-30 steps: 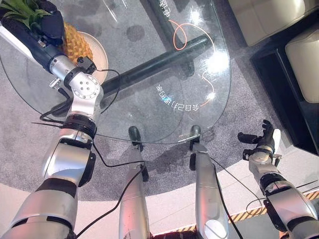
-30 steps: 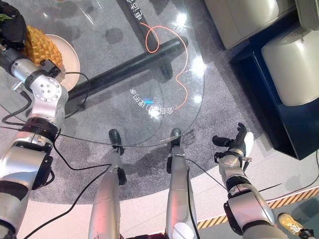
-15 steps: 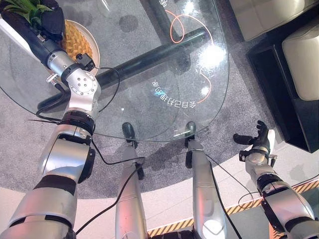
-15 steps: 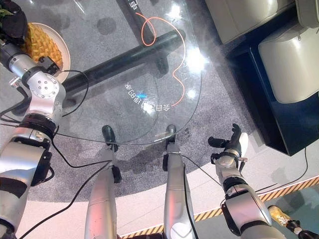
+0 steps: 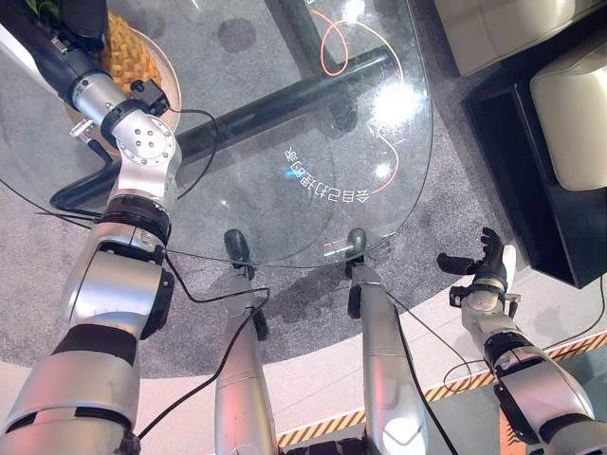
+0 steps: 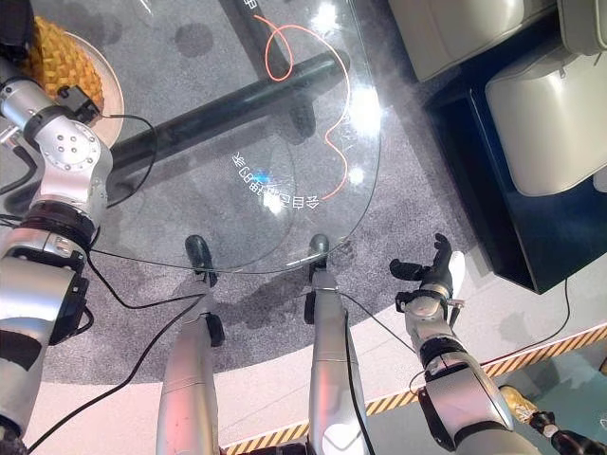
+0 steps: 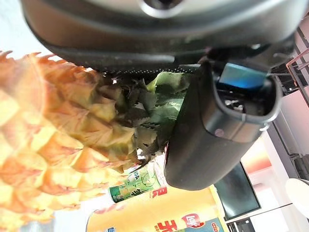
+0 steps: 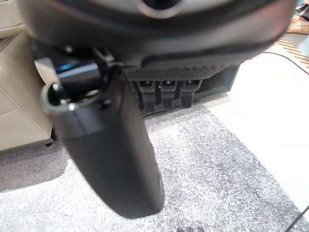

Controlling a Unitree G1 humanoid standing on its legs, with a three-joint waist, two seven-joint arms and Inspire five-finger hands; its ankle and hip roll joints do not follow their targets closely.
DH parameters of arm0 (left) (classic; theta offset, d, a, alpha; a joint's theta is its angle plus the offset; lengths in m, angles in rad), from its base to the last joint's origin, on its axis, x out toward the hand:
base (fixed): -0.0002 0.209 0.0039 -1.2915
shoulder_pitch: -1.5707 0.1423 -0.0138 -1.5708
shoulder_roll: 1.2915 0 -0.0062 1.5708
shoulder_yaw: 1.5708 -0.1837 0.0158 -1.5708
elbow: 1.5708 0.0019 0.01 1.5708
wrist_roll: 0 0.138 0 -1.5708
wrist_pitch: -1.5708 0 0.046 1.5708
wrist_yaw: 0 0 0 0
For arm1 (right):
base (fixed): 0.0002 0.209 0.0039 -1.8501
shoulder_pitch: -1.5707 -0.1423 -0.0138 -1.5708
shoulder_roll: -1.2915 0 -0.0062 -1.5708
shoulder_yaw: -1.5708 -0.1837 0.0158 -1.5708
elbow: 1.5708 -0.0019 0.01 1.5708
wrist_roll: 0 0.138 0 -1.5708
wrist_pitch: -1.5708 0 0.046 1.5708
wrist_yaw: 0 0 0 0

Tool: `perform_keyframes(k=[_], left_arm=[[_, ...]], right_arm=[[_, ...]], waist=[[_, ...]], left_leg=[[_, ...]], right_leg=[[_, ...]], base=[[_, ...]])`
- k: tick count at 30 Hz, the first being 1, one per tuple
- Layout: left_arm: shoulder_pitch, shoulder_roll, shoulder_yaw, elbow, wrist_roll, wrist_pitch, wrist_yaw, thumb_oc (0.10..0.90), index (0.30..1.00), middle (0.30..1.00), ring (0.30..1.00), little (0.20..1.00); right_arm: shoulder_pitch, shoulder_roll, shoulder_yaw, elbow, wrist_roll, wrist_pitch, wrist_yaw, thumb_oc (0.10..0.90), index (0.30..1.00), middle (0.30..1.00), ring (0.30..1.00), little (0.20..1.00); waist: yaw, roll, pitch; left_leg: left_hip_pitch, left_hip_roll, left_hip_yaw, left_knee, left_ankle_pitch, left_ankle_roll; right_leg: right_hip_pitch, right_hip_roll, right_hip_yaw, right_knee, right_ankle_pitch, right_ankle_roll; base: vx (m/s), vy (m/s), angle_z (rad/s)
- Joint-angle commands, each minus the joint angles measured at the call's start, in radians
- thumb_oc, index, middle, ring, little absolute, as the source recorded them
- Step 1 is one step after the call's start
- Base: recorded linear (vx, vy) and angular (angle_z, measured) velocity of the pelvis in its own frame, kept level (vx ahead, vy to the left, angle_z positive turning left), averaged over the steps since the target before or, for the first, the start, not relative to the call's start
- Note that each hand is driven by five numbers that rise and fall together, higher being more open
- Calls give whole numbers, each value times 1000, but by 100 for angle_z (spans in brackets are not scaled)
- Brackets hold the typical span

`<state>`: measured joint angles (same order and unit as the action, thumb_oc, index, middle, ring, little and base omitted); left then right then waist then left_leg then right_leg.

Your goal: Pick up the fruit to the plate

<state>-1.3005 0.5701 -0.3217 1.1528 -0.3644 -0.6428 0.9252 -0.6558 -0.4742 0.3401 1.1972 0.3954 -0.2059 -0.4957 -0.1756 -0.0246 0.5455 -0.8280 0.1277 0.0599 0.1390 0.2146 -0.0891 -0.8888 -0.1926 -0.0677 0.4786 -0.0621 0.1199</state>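
A row of white characters (image 5: 327,187) is printed on the glass table (image 5: 237,213) near its front edge; they stand upside down from the head camera and cannot be read with any certainty. In the left wrist view a green can (image 7: 133,186) carries a label with pale lettering too small to make out, and a yellow packet (image 7: 159,220) beside it bears a red logo and large red-and-white characters, cut off at the edge. Yellow-and-black warning stripes (image 6: 384,405) run across the floor.

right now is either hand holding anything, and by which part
The left hand grips the pineapple at its leafy crown, where the leaves meet the fruit, over the plate. The right hand hangs open beside the table, holding nothing.
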Motion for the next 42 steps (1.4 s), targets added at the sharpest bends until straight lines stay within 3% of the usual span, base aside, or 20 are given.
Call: perform_keyframes(k=[1, 5, 7, 15, 17, 21, 23, 24, 28, 42], left_arm=[[-166, 125, -26, 9, 59, -82, 30, 399, 556, 556, 556, 499], [-167, 126, -28, 13, 47, -78, 20, 394, 552, 552, 552, 494], [-162, 125, -29, 14, 51, -79, 16, 435, 587, 587, 587, 535], [-154, 127, -31, 18, 61, -89, -12, 413, 568, 568, 568, 513], [-149, 127, -36, 10, 63, -82, -16, 501, 644, 644, 644, 601], [-141, 127, -36, 9, 64, -92, -28, 509, 651, 651, 651, 609], [-134, 126, -39, 5, 77, -86, -42, 731, 841, 841, 841, 831], [-131, 123, -41, 2, 82, -86, -44, 742, 851, 851, 851, 842], [-111, 114, -41, -10, 90, -98, -51, 676, 794, 794, 794, 776], [-47, 107, -23, -71, 134, -107, -56, 718, 829, 829, 829, 818]], right_arm=[[67, -16, 5, -6, 1, -23, -46, 800, 900, 900, 900, 900], [67, -17, 6, -8, 1, -28, -46, 800, 900, 900, 900, 900], [71, -15, 6, -12, -1, -33, -49, 800, 900, 900, 900, 900], [77, -6, 7, -22, -1, -38, -67, 800, 900, 900, 900, 900], [78, -8, 7, -25, -1, -34, -65, 800, 900, 900, 900, 900], [83, -5, 7, -23, -3, -44, -68, 800, 900, 900, 900, 900], [86, -2, 5, -22, -9, -48, -70, 800, 900, 900, 900, 900], [82, -2, 5, -21, -9, -47, -74, 800, 900, 900, 900, 900], [81, -4, 3, -22, -8, -47, -75, 800, 900, 900, 900, 900], [78, -5, -8, -27, -5, -46, -89, 800, 900, 900, 900, 900]], waist=[[10, -58, -25], [10, -58, -25], [9, -59, -25], [11, -61, -25], [12, -58, -25], [15, -56, -25], [16, -54, -25], [17, -53, -25], [21, -46, -25], [43, -37, -25]], left_leg=[[-21, -9, 47, 259, -260, 8], [-29, -10, 44, 260, -261, 8], [-32, -10, 42, 259, -262, 9], [-33, -13, 38, 256, -263, 11], [-32, -14, 37, 252, -260, 12], [-29, -16, 37, 244, -258, 12], [-27, -17, 36, 242, -255, 11], [-27, -17, 36, 241, -254, 10], [-21, -22, 35, 232, -250, 11], [-4, -26, 32, 197, -231, 7]], right_leg=[[17, 74, 28, -106, 56, -23], [10, 75, 29, -106, 56, -22], [6, 77, 31, -103, 55, -22], [4, 79, 30, -105, 58, -21], [4, 78, 30, -105, 60, -20], [7, 77, 28, -108, 59, -20], [7, 77, 28, -107, 60, -19], [8, 76, 28, -109, 61, -18], [9, 75, 27, -107, 60, -18], [28, 68, 8, -120, 63, -15]], base=[[0, 0, 0], [0, 0, 0], [0, 0, 0], [0, 0, 0], [0, 0, 0], [0, 0, 0], [0, 0, 0], [0, 0, 0], [0, 0, 0], [-7, -2, 0]])
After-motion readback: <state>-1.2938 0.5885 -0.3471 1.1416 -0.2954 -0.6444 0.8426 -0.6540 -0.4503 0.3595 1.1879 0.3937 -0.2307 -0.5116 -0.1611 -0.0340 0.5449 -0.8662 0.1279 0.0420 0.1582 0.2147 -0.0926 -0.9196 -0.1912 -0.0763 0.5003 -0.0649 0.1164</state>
